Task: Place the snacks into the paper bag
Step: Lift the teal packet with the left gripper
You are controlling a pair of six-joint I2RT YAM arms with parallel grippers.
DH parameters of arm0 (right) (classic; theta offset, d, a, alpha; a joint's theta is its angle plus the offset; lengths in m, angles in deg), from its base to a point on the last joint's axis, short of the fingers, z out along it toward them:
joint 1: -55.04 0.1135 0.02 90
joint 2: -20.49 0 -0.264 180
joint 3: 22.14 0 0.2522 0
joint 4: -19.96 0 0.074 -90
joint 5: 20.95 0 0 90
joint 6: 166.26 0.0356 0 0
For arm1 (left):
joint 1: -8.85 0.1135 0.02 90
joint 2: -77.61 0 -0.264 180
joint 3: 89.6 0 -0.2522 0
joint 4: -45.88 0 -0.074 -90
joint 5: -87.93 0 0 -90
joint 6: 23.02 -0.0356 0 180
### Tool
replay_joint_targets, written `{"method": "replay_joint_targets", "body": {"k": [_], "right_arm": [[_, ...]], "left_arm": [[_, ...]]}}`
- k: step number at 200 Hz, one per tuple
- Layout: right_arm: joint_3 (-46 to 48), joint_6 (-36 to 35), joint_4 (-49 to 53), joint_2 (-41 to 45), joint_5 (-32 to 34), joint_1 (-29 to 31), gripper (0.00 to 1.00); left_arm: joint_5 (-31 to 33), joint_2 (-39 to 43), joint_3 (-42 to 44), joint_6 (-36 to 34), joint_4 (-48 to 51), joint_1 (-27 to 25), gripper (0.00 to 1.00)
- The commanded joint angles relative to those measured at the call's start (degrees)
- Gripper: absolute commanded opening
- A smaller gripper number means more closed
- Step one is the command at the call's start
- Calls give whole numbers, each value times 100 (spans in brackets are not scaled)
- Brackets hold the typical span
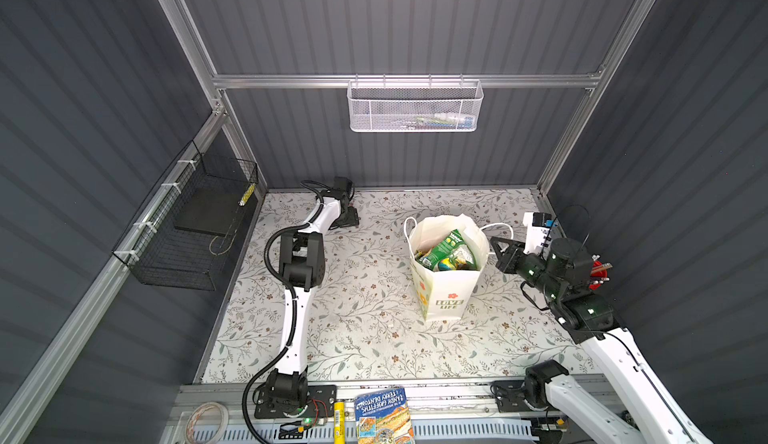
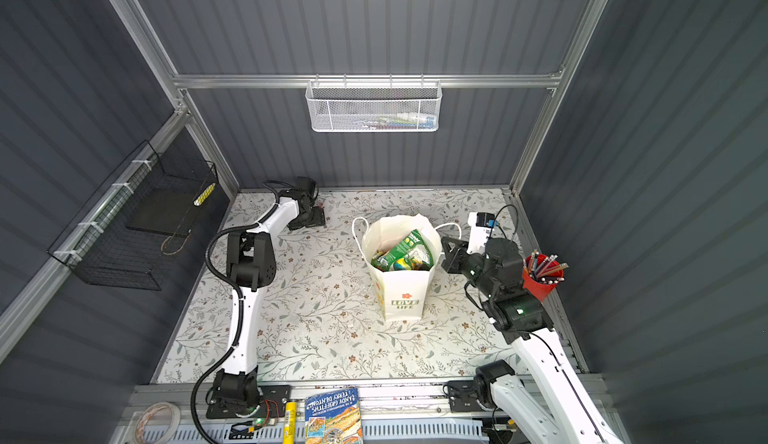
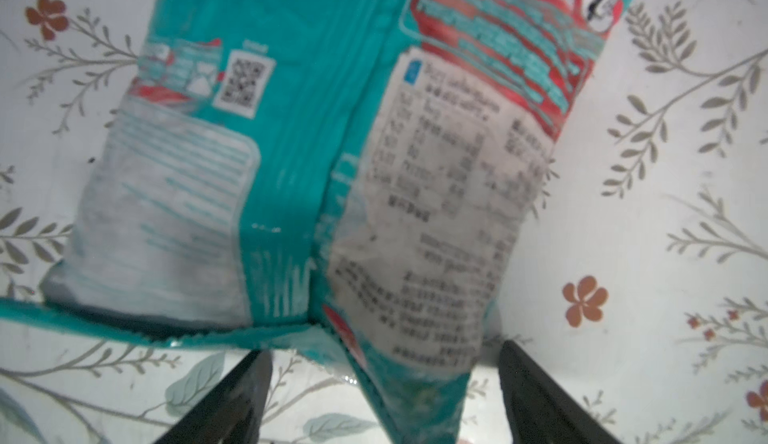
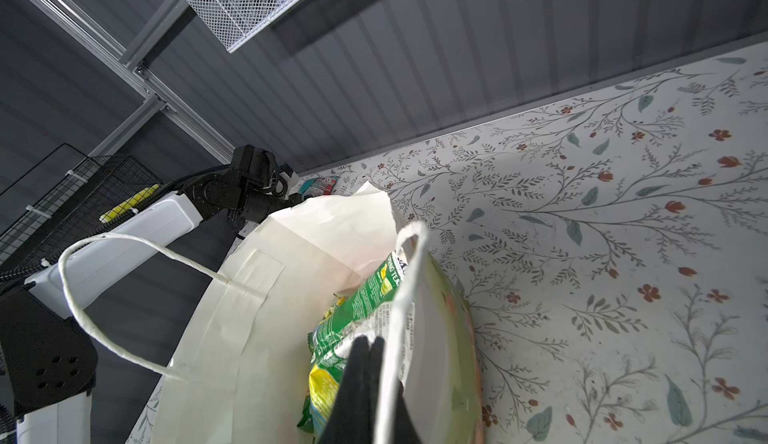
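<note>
Packet (image 3: 291, 150), teal, fills left wrist view; top views barely show it.

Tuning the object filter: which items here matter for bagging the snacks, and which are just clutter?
Job:
paper bag
green snack packets inside it
teal packet on the table, at the left end effector

Lying about:
book
red cup of pens
white mesh basket
black wire basket
tape roll

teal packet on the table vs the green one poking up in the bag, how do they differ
The teal packet lies on the table, outside the paper bag; the green packet leans inside it. The open left end effector straddles the teal packet's corner, not the green packet. Both are crinkly printed snack packets.
</note>
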Motion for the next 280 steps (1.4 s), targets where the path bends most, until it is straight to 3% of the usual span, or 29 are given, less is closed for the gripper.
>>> {"method": "replay_joint_targets", "body": {"k": [1,83,100,145,213,257,280], "right_arm": [[3,-68,-78,33,77,-16,0],[3,-91,-76,59,96,-20,0],[2,-83,-66,58,103,-19,0],[3,-85,-63,51,97,-15,0],[11,-84,-59,86,118,-15,0],[11,-67,-68,24,59,-15,0],[18,-68,-77,39,84,-15,0]], "left_arm": [[211,-172,-62,160,19,-12,78],[494,-237,-54,445,128,-1,33],[477,-240,-71,347,158,-1,21],[274,286,458,305,-60,-1,0],[-785,2488,3422,1105,-1654,-102,0],[-577,3802,4623,1126,-1888,-510,0],[-319,4340,4822,1048,-1758,-754,0]]}}
